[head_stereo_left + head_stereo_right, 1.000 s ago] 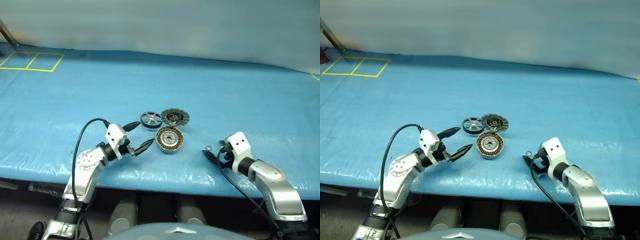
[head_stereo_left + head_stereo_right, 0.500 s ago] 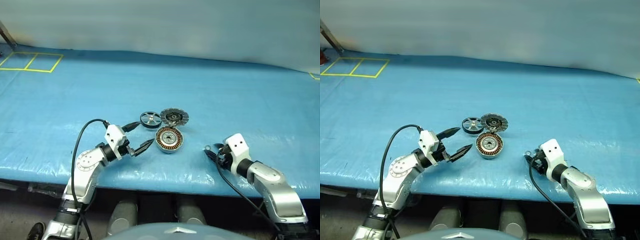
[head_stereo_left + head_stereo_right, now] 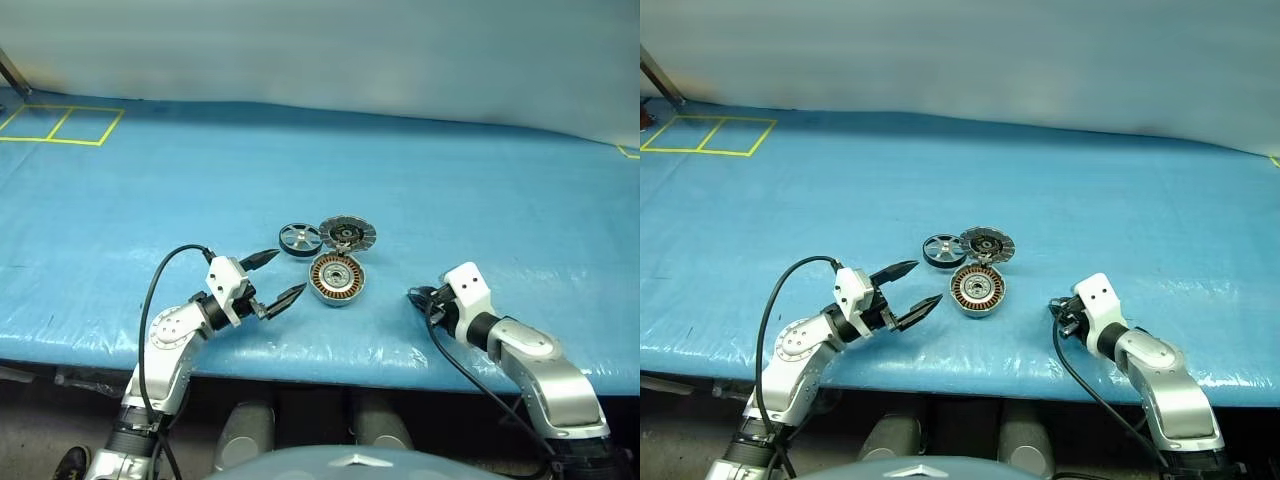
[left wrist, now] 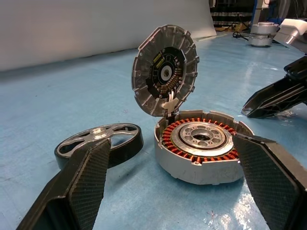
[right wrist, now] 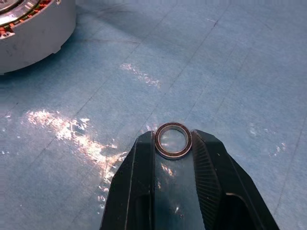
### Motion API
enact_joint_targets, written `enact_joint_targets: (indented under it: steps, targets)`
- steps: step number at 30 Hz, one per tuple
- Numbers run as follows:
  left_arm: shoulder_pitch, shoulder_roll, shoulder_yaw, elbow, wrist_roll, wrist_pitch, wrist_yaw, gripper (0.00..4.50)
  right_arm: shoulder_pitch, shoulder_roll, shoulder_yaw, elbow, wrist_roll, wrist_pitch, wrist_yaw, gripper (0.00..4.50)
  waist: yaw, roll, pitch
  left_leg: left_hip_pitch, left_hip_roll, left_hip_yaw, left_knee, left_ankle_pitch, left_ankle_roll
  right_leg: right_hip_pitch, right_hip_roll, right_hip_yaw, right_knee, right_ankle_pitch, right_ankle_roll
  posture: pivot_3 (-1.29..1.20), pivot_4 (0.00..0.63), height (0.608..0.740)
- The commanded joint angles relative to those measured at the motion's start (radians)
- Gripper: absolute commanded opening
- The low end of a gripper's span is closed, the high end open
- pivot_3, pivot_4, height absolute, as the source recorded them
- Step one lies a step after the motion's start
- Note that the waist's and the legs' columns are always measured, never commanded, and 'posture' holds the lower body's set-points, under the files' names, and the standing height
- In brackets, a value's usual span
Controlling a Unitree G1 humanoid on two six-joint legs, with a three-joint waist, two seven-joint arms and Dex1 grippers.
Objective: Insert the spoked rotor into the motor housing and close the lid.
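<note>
While the left gripper (image 3: pixel 278 278) hangs low over the blue sheet (image 3: pixel 480 190) with its two black fingers spread wide and nothing between them, the right gripper (image 5: pixel 173 143) has its fingers drawn in on either side of a small metal ring (image 5: pixel 173 140), the tips against the ring's rim; whether the ring is lifted or lies on the sheet cannot be told. The housing (image 3: pixel 337 278) sits on the sheet near the front edge, between the two grippers and closer to the left one, its copper windings facing up around a silver hub. The lid (image 3: pixel 347 233) stands tilted up at the housing's far edge, joined to it there by short pale wires, with its dark inner face and ribbed grey rim turned toward the left gripper. The rotor (image 3: pixel 301 239) lies flat on the sheet just beside the lid, on its left, and close behind the housing's left side, apart from the housing. From the left wrist, the open fingers frame the rotor and housing, and the right gripper's dark fingers show beyond the housing. Yellow tape lines (image 3: pixel 60 124) mark the sheet's far left corner.
</note>
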State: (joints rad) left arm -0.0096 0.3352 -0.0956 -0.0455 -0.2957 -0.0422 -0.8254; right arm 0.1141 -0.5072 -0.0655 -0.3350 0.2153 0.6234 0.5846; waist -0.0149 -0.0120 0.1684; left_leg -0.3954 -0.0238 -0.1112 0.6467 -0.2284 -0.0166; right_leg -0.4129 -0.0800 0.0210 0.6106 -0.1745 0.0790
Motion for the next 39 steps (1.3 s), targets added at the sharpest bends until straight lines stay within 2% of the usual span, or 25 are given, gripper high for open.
enact_joint_targets:
  steps: [1, 9, 17, 39]
  targets:
    - [0.001, -0.012, 0.011, 0.009, -0.019, -0.056, -0.017, 4.44, -0.054, -0.012, 0.028, -0.103, 0.039, -0.001, 0.032, 0.74, 0.000, 0.001, 0.001, 0.000, 0.000, 0.000, 0.000, 0.000, 0.000, -0.001, 0.000, 0.000, 0.000, 0.000, 0.000, 0.00, 0.150, 0.740]
    - [-0.002, -0.029, 0.000, 0.052, -0.011, -0.132, -0.048, 4.44, -0.202, -0.003, 0.164, -0.156, 0.055, 0.019, 0.071, 0.74, 0.003, 0.001, 0.001, -0.001, 0.000, 0.000, -0.001, 0.000, 0.000, -0.001, 0.000, -0.001, -0.001, 0.000, 0.000, 0.00, 0.150, 0.740]
    - [0.006, -0.035, -0.009, 0.069, 0.003, -0.156, -0.045, 4.44, -0.294, 0.017, 0.274, -0.049, 0.018, -0.001, 0.080, 0.74, 0.003, 0.001, 0.001, -0.002, -0.001, -0.001, -0.001, 0.000, 0.000, -0.001, 0.000, -0.001, -0.001, 0.000, 0.000, 0.00, 0.150, 0.740]
    - [0.018, -0.030, -0.019, 0.064, 0.015, -0.152, -0.026, 4.44, -0.326, 0.047, 0.316, 0.042, -0.011, -0.023, 0.070, 0.74, 0.002, 0.001, 0.001, -0.001, -0.001, -0.001, -0.001, 0.000, 0.000, -0.001, 0.000, -0.001, -0.001, 0.000, 0.000, 0.00, 0.150, 0.740]
